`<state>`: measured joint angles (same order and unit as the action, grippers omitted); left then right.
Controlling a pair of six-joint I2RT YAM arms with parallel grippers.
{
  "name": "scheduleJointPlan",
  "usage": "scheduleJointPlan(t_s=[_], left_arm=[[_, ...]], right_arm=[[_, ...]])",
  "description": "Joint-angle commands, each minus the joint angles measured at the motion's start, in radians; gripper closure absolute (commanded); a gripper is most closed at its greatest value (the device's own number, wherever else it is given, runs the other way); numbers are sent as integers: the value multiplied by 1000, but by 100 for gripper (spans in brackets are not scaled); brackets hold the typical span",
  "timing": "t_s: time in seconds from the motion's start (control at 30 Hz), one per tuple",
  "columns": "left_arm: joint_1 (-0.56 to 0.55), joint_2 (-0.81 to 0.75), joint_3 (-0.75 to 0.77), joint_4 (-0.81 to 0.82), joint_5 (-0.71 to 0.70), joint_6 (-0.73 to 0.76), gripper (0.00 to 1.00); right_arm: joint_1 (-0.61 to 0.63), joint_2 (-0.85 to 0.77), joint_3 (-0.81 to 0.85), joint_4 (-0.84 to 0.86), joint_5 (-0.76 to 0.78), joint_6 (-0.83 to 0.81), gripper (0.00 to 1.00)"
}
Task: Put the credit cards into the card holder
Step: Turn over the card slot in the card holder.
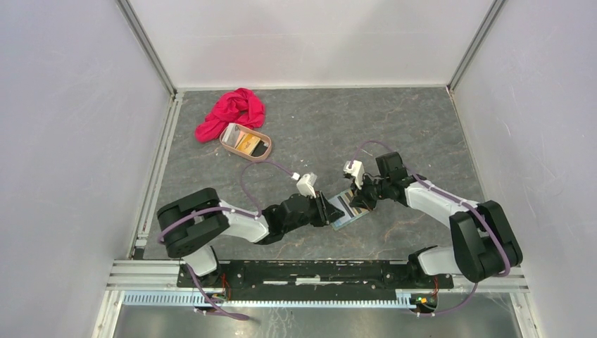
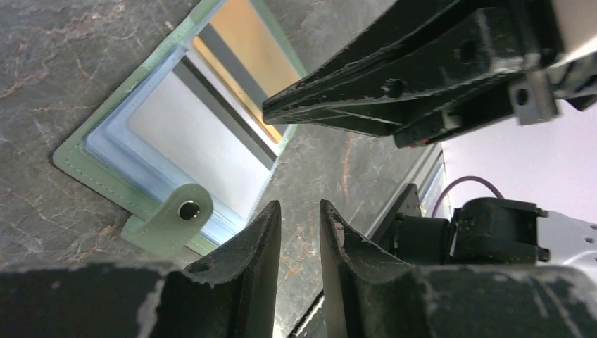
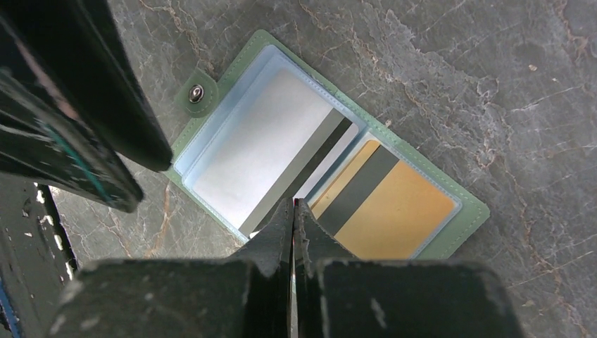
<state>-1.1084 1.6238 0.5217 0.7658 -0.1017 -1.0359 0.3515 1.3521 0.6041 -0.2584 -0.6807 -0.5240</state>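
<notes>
Right gripper pinched fully together over the edge of the open sage-green card holder; left gripper narrowly parted, empty, beside its snap tab.

Light falls evenly from above. The overhead view is bright, its pale side walls nearly washed out, and only short, soft shadows lie on the dark grey marbled desk. In the wrist views the black left claw and black right claw loom close, dark and blurred. The sage-green folding card holder is sharp, with a pale sheen on its clear pockets.
</notes>
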Motion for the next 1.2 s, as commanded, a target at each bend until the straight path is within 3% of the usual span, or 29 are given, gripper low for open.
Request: scheduleJointPlan(t_s=[0.0, 0.3, 1.17], left_arm=[[-6, 67, 50, 64, -35, -65, 66], [-8, 44, 18, -65, -162, -102, 62], [-5, 15, -28, 44, -152, -129, 58]], right_arm=[[-6, 22, 36, 33, -5, 52, 100], [-19, 49, 28, 49, 0, 89, 100], [-18, 104, 30, 55, 21, 125, 100]])
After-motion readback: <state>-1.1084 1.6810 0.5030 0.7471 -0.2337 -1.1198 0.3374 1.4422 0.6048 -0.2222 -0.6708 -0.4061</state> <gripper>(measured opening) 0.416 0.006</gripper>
